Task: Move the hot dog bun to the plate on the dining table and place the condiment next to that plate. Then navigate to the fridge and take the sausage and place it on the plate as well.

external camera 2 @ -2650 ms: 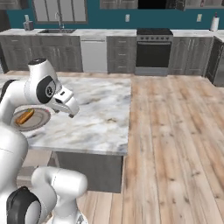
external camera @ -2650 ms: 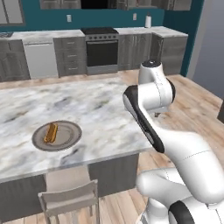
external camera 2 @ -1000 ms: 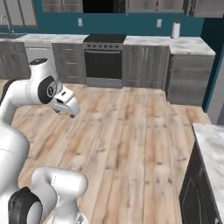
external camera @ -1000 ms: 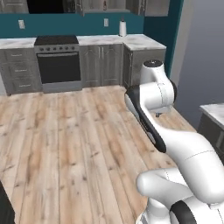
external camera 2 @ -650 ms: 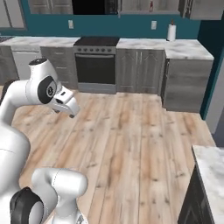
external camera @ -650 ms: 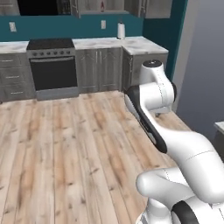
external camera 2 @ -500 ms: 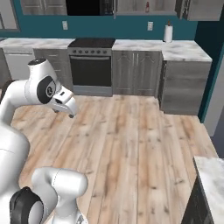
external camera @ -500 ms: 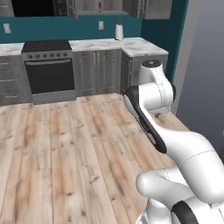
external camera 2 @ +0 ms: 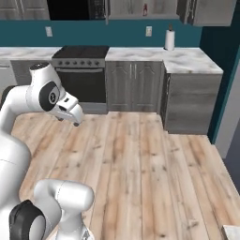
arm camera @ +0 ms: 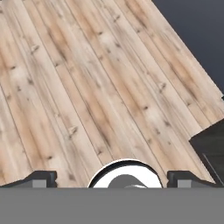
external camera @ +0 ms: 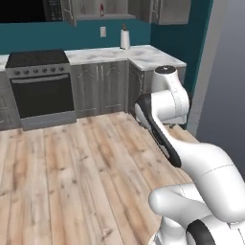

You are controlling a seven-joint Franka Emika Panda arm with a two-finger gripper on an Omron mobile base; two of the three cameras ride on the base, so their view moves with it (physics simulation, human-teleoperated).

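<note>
**A:** What is the gripper (arm camera: 111,179) doing?

**B:** It is released. In the hand view its two dark fingertips (arm camera: 40,178) sit far apart at the bottom corners, with only a white rounded shape and bare wooden floor (arm camera: 87,87) between them. The hand carries nothing.

**A:** What lies under it?

**B:** Pale wood planks running slantwise beneath the fingers. Beyond them, toward the upper right of the hand view, the floor ends against a flat dark grey area. A dark block also cuts in just beside the right fingertip; I cannot tell what it is.

**A:** And the hand itself from the base cameras?

**B:** In the right base view the arm folds up at the left, and the white hand (external camera 2: 70,110) hangs over the floor, pointing down and forward. Its fingers are too small there to make out.

**A:** What stands ahead of it?

**B:** A black stove (external camera: 40,86) set among grey cabinets (external camera 2: 133,86), under a marble counter (external camera 2: 187,61) that turns a corner. A paper towel roll (external camera: 125,39) stands on that counter, well beyond the hand, against a teal wall (external camera 2: 126,35). A small red item (external camera: 101,9) sits on a shelf higher up, too small to identify.

**A:** Where are the bun, plate, condiment, sausage or fridge?

**B:** I cannot tell; nothing near the gripper can be made out as one of them.
</note>
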